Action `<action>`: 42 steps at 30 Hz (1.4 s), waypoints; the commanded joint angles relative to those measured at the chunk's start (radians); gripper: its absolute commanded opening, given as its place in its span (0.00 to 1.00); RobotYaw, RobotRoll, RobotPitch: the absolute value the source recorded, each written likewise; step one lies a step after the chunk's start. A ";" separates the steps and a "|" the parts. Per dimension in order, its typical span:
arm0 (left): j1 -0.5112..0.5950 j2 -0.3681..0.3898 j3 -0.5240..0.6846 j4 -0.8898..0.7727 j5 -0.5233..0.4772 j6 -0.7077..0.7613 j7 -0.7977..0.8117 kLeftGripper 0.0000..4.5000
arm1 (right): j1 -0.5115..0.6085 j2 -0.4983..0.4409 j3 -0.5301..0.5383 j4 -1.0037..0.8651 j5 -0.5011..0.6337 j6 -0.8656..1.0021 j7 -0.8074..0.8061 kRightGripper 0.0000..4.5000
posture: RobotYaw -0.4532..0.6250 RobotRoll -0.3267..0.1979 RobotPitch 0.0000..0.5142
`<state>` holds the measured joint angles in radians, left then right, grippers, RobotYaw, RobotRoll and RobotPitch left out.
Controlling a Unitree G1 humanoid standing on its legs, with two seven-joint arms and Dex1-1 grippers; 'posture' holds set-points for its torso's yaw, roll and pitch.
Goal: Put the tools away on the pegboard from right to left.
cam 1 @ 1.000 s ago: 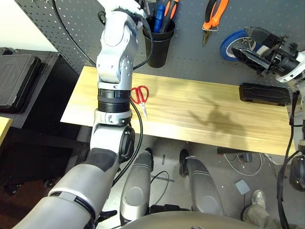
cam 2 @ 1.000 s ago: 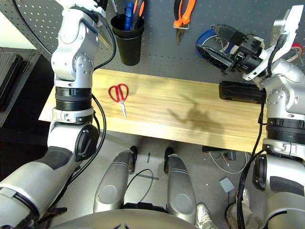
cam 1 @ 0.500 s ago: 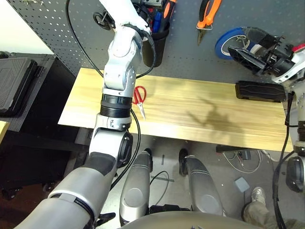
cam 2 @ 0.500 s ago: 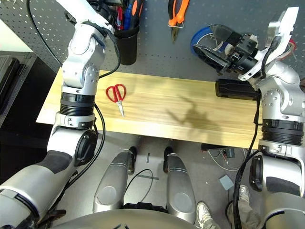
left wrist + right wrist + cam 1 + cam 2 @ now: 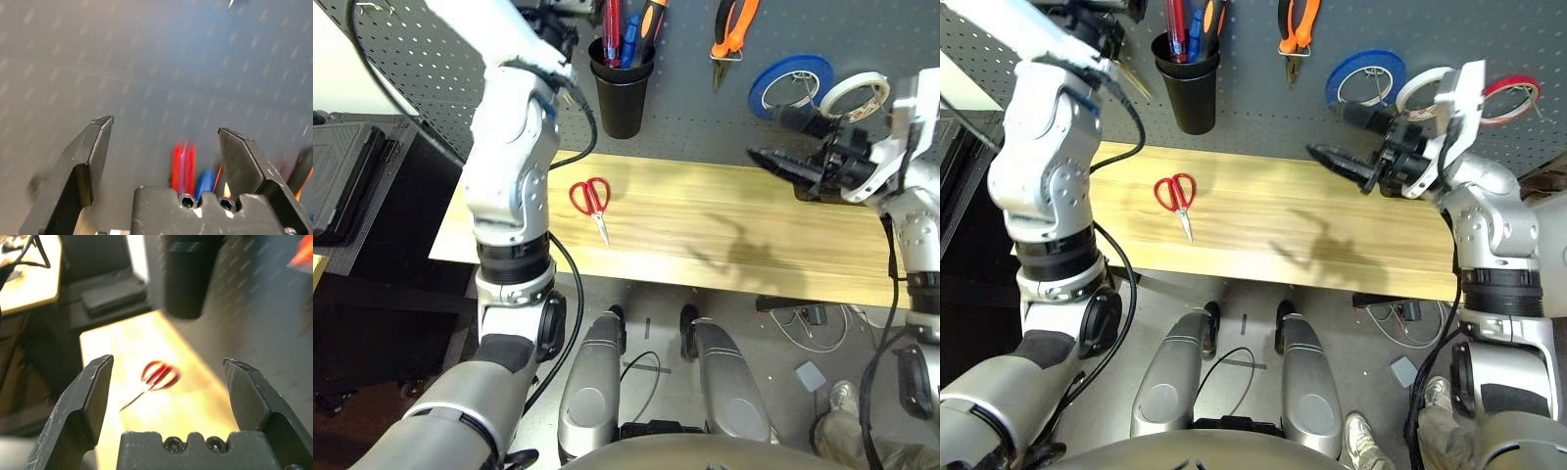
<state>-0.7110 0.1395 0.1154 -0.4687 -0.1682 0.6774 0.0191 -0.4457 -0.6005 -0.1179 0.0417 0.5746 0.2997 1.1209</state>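
Note:
Small red-handled scissors [image 5: 591,201] lie on the left part of the wooden table [image 5: 724,230]. On the pegboard [image 5: 705,108], a red-handled screwdriver [image 5: 612,22] stands in the black cup [image 5: 622,93]. Orange-and-black pliers [image 5: 732,34] hang to its right, and a thin red tape ring [image 5: 1511,98] hangs at the far right. My left gripper [image 5: 164,125] is open and empty, raised high against the board just left of the cup. My right gripper [image 5: 1329,134] is open and empty above the table's right half, pointing left toward the scissors [image 5: 159,377].
A blue tape roll [image 5: 793,83] and a white tape roll [image 5: 854,93] hang on the board between the pliers and the red ring. The cup also holds a blue pen [image 5: 631,39] and an orange-handled tool. A black case [image 5: 342,166] sits left of the table.
My left gripper has opened and drawn back left from the cup, leaving the red-handled screwdriver in it. My right arm has swung down and left, uncovering the blue and white rolls.

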 commanded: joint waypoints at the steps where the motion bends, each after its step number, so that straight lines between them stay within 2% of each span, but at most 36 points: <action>1: 0.128 -0.017 -0.019 -0.071 0.004 0.049 0.013 0.99 | 0.038 0.028 0.059 -0.038 -0.057 -0.010 -0.037 1.00 | 0.62 0.62 0.56; 7: 0.321 -0.036 -0.048 0.000 0.048 0.009 0.026 0.99 | 0.062 0.118 0.178 -0.052 -0.194 -0.029 -0.165 1.00 | 0.63 0.62 0.58; 12: 0.355 -0.054 -0.062 0.108 0.079 0.003 0.042 0.99 | 0.062 0.188 0.250 0.003 -0.310 -0.105 -0.252 1.00 | 0.62 0.62 0.60; 16: 0.333 -0.034 -0.098 0.253 0.114 0.047 0.036 0.99 | 0.034 0.234 0.282 0.067 -0.393 -0.127 -0.330 1.00 | 0.62 0.62 0.60; 19: 0.317 -0.035 -0.102 0.375 0.129 0.005 0.035 0.99 | 0.013 0.255 0.307 0.112 -0.447 -0.117 -0.374 1.00 | 0.62 0.62 0.61; 26: 0.246 -0.056 -0.051 0.642 0.125 -0.049 0.067 0.99 | -0.034 0.325 0.339 0.232 -0.520 -0.138 -0.451 1.00 | 0.60 0.62 0.61; 32: 0.169 -0.047 0.017 0.886 0.124 -0.170 0.118 0.99 | -0.076 0.368 0.351 0.320 -0.559 -0.166 -0.481 1.00 | 0.59 0.62 0.61; 36: 0.114 -0.034 0.047 1.034 0.125 -0.245 0.140 0.99 | -0.082 0.372 0.342 0.337 -0.568 -0.171 -0.490 1.00 | 0.59 0.62 0.62; 42: 0.010 -0.026 0.068 1.279 0.123 -0.371 0.151 0.99 | -0.073 0.310 0.310 0.331 -0.562 -0.182 -0.474 1.00 | 0.59 0.62 0.62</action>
<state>-0.6994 0.1150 0.1787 0.7433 -0.0491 0.3373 0.1630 -0.5373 -0.2844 0.2016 0.3608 0.0137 0.1242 0.6373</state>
